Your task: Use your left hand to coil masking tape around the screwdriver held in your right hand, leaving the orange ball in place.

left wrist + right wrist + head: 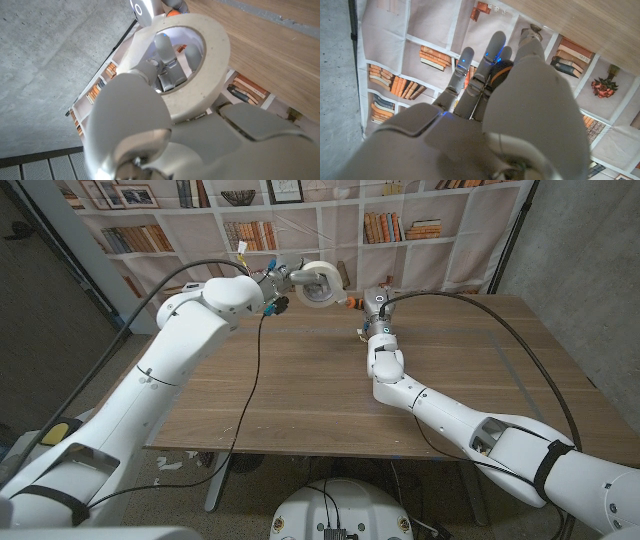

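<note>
My left hand (pixel 275 283) holds the roll of masking tape (pixel 318 283) up over the table's far edge. In the left wrist view its fingers (pixel 167 57) reach through the core of the tape roll (pixel 212 65). Just to the right of the roll, my right hand (pixel 376 308) grips the screwdriver (pixel 353 302), whose orange end points toward the tape. In the right wrist view the right hand (pixel 520 110) has its fingers curled around the orange and black handle of the screwdriver (pixel 501 70). The tape roll and the screwdriver are close together; I cannot tell whether they touch.
The wooden table (pixel 300 390) stretches from its near edge to both hands. A printed bookshelf backdrop (pixel 400 225) hangs right behind the far edge. Black cables (pixel 250 380) trail along both arms and over the table.
</note>
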